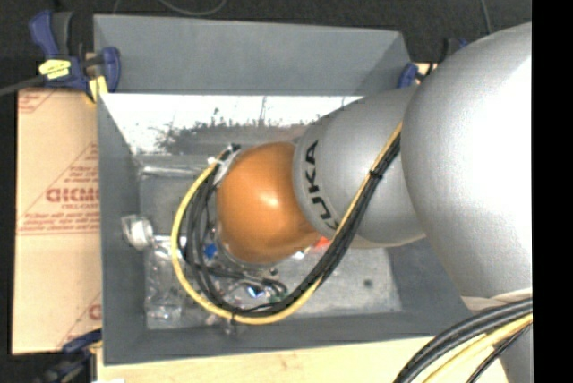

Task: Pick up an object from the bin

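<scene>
A clear plastic bottle with a white cap (137, 232) lies at the left of the bin floor, cap toward the left wall. Its crumpled clear body (166, 283) runs toward the front left corner. Just right of it, under the edge of the arm's orange cover, small blue and dark bits (258, 288) peek out; I cannot tell what they are.
The arm comes in from the right. Its orange cover and loops of yellow and black cable sit over the middle of the bin and hide the floor beneath. Bare grey floor shows at the front right. The bin's sloped back wall is speckled.
</scene>
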### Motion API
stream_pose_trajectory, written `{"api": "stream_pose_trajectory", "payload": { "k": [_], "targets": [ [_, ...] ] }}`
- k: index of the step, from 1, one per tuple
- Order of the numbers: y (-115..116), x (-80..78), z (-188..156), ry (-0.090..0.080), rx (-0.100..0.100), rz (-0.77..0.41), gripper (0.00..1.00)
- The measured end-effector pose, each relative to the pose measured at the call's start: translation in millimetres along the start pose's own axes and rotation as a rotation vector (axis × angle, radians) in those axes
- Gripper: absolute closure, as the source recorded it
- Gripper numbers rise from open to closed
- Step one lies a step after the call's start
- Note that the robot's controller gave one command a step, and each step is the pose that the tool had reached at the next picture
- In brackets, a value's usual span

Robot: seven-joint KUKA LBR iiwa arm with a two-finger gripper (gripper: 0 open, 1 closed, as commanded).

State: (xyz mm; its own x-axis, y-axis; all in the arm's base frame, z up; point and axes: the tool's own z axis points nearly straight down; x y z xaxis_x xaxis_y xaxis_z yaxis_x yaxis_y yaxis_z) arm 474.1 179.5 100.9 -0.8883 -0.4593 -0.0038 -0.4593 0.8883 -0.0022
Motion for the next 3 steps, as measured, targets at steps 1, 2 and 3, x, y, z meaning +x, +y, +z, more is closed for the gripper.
{"api": "stream_pose_trajectory", "payload": {
  "k": [1,2,3],
  "targets": [
    [11.9,-6.0,-0.9,0.013,0.005,-0.409,0.00],
    [14.9,-11.7,24.7,-0.007,0.005,-0.950,0.00],
    [13.4,-12.3,23.5,-0.007,0.006,-0.943,0.00]
  ]
}}
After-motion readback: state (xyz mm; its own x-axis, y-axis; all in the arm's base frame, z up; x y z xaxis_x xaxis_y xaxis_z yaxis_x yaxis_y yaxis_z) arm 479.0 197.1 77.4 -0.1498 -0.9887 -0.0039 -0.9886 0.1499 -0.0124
